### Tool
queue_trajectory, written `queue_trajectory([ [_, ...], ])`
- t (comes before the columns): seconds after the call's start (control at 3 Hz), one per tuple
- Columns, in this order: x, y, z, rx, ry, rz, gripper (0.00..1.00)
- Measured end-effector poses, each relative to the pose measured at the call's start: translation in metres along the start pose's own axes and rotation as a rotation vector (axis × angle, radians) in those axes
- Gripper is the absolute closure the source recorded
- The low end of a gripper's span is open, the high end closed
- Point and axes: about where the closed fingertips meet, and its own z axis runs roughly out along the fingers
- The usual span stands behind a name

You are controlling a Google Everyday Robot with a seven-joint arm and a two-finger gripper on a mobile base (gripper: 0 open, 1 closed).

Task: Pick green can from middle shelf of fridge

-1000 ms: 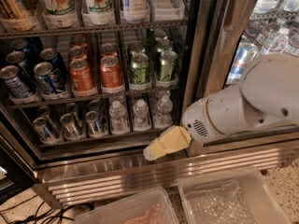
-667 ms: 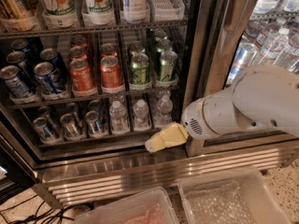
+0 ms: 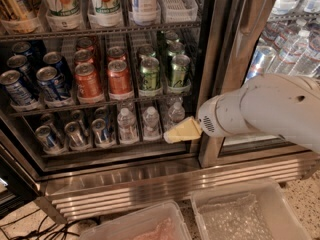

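Observation:
Several green cans stand in two rows at the right of the middle shelf [image 3: 100,105]. The front two are a left green can [image 3: 149,74] and a right green can [image 3: 179,70]. The shelf is a dark wire rack in the open left compartment of the fridge [image 3: 212,59]. My gripper [image 3: 180,131] is a cream wedge on the white arm [image 3: 270,109]. It points left in front of the lower shelf, below and just right of the green cans, apart from them.
Orange-red cans [image 3: 104,78] and blue cans [image 3: 35,81] fill the middle shelf's left. Small water bottles [image 3: 150,121] and silver cans [image 3: 72,133] stand on the lower shelf. The steel door post is right of the cans. Two clear bins [image 3: 240,214] lie on the floor.
My gripper has moved level toward the fridge's shelves. The arm has reached forward and drawn slightly right. The cans have not moved.

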Motion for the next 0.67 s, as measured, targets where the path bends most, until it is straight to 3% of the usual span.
queue_trajectory([
  [0.67,-0.024,-0.012,0.016,0.043,-0.048,0.016,0.1],
])
